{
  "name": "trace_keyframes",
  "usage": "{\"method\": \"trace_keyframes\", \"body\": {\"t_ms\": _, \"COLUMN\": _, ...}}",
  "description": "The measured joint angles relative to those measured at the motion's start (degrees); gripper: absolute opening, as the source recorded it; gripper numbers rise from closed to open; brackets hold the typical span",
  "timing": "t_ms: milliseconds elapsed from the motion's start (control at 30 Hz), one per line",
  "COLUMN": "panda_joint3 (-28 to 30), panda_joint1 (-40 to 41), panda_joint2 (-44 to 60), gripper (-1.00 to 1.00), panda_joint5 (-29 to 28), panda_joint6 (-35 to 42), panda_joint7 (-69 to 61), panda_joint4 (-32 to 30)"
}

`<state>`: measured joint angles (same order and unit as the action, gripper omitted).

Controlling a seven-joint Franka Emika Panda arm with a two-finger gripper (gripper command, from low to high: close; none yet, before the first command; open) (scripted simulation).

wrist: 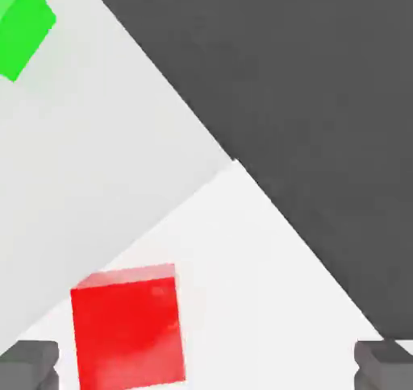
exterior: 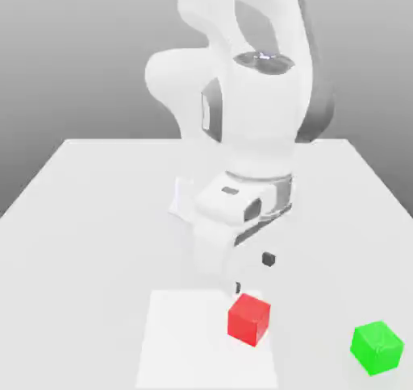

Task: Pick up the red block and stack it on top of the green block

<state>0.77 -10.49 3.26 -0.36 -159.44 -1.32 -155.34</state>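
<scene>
jaws spread wide and holding nothing, my gripper [exterior: 252, 273] hangs above the white table [exterior: 89, 211], its two dark fingertips [wrist: 29, 363] well apart in the hand view. nearest me, just below and in front of my fingers, the red block [exterior: 248, 319] sits flat on a brighter white patch [exterior: 185, 340] of the table, untouched. further off, toward the exterior view's right, the green block [exterior: 377, 347] rests on the table, well apart from the red one. beyond the table edge lies dark floor [wrist: 323, 98].
</scene>
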Motion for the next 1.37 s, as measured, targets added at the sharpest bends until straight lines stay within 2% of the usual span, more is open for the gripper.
{"method": "trace_keyframes", "body": {"t_ms": 167, "panda_joint3": -0.54, "panda_joint1": 0.46, "panda_joint2": 10.28, "gripper": 0.00, "panda_joint5": 0.83, "panda_joint6": -8.56, "panda_joint7": -1.44, "panda_joint4": 0.95}}
{"method": "trace_keyframes", "body": {"t_ms": 200, "panda_joint3": -0.54, "panda_joint1": 0.46, "panda_joint2": 11.80, "gripper": -1.00, "panda_joint5": 0.81, "panda_joint6": -9.84, "panda_joint7": -1.46, "panda_joint4": 1.15}}
{"method": "trace_keyframes", "body": {"t_ms": 433, "panda_joint3": -0.61, "panda_joint1": 0.54, "panda_joint2": 11.90, "gripper": -1.00, "panda_joint5": 0.71, "panda_joint6": -9.82, "panda_joint7": -1.38, "panda_joint4": 1.16}}
{"method": "trace_keyframes", "body": {"t_ms": 633, "panda_joint3": -0.70, "panda_joint1": 0.57, "panda_joint2": 1.10, "gripper": -1.00, "panda_joint5": 0.46, "panda_joint6": -0.51, "panda_joint7": -1.06, "panda_joint4": -0.32}}
{"method": "trace_keyframes", "body": {"t_ms": 1067, "panda_joint3": -6.23, "panda_joint1": -12.29, "panda_joint2": 6.66, "gripper": -1.00, "panda_joint5": -1.14, "panda_joint6": 11.78, "panda_joint7": 28.67, "panda_joint4": 17.52}}
{"method": "trace_keyframes", "body": {"t_ms": 1233, "panda_joint3": -5.88, "panda_joint1": -14.48, "panda_joint2": 14.92, "gripper": -1.00, "panda_joint5": -3.13, "panda_joint6": 6.02, "panda_joint7": 33.36, "panda_joint4": 19.96}}
{"method": "trace_keyframes", "body": {"t_ms": 1267, "panda_joint3": -5.71, "panda_joint1": -14.64, "panda_joint2": 16.12, "gripper": 1.00, "panda_joint5": -3.40, "panda_joint6": 4.92, "panda_joint7": 33.60, "panda_joint4": 20.05}}
{"method": "trace_keyframes", "body": {"t_ms": 1367, "panda_joint3": -5.71, "panda_joint1": -14.64, "panda_joint2": 16.12, "gripper": 1.00, "panda_joint5": -3.40, "panda_joint6": 4.92, "panda_joint7": 33.60, "panda_joint4": 20.05}}
